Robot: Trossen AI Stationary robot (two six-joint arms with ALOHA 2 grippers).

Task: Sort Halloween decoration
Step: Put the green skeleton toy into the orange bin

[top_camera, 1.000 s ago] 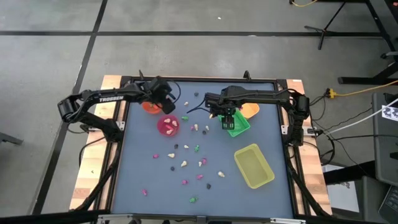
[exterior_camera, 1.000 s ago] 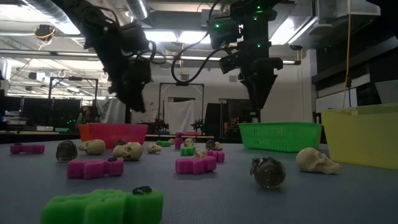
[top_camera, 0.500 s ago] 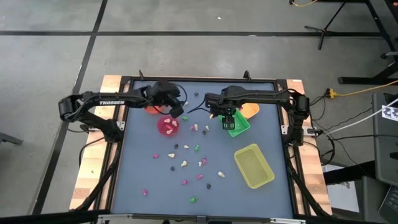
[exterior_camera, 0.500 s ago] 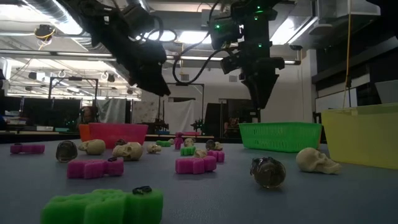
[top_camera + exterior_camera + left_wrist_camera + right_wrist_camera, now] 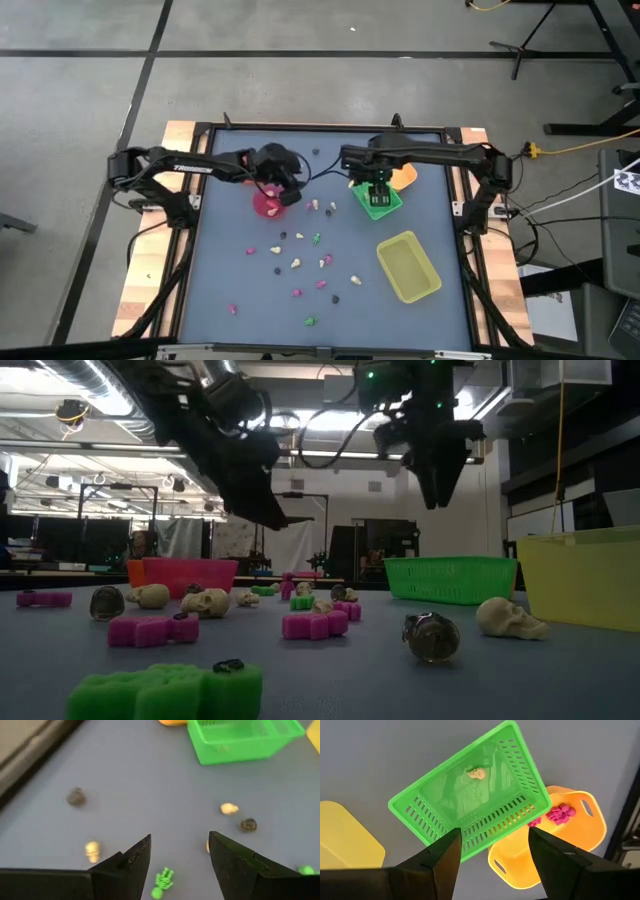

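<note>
I've got both arms up off the table. My left gripper (image 5: 290,194) hangs just past the pink cup (image 5: 268,203), jaws partly open with nothing between them; its wrist view looks down on a green skeleton (image 5: 162,882), a cream skull (image 5: 92,849) and a dark trinket (image 5: 76,797) on the grey mat. My right gripper (image 5: 375,192) sits over the green tray (image 5: 392,207), jaws also apart and empty; one cream skull (image 5: 476,773) lies in that tray and pink pieces (image 5: 559,813) in the orange tray (image 5: 580,827) beside it. The rest of the Halloween decoration (image 5: 298,264) is scattered loose mid-table, near the yellow tray (image 5: 408,266). These look light, hard little plastic bits, probably slippery and prone to skitter or roll. I'd pinch skulls across the sides, flat skeletons across the torso, coming straight down, one piece at a time
</note>
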